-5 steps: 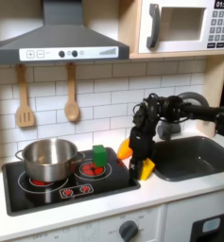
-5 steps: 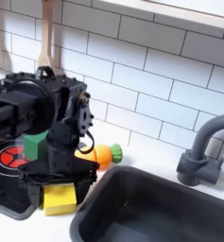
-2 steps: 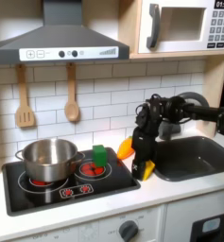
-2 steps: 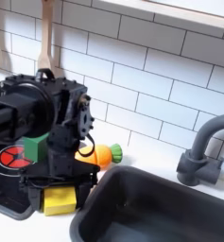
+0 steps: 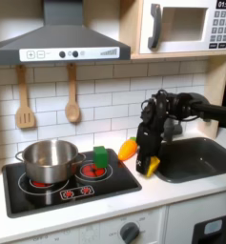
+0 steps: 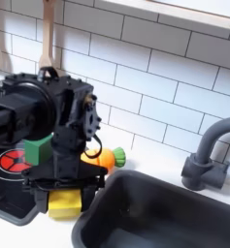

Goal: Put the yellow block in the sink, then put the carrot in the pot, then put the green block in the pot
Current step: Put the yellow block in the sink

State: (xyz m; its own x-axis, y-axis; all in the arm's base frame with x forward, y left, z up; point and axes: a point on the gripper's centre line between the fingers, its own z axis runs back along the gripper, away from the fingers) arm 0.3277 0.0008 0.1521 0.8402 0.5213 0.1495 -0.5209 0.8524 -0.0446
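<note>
My gripper (image 5: 146, 166) (image 6: 68, 197) is shut on the yellow block (image 5: 152, 168) (image 6: 63, 204), holding it low over the counter at the edge of the dark grey sink (image 5: 198, 158) (image 6: 175, 219). Just behind the gripper, the carrot (image 5: 128, 149) (image 6: 106, 158) lies on the counter. The green block (image 5: 100, 156) (image 6: 37, 149) stands on the stove near a red burner. In the first exterior view the silver pot (image 5: 48, 160) sits on the stove's left burner.
The black stove (image 5: 71, 191) takes up the first exterior view's left. A dark curved faucet (image 6: 206, 153) stands behind the sink. Two wooden utensils (image 5: 72, 100) hang on the tiled wall, and a range hood (image 5: 62, 43) juts out above the pot.
The gripper has carried the yellow block a little toward the sink, to the right in both exterior views. The carrot, green block and pot have stayed put.
</note>
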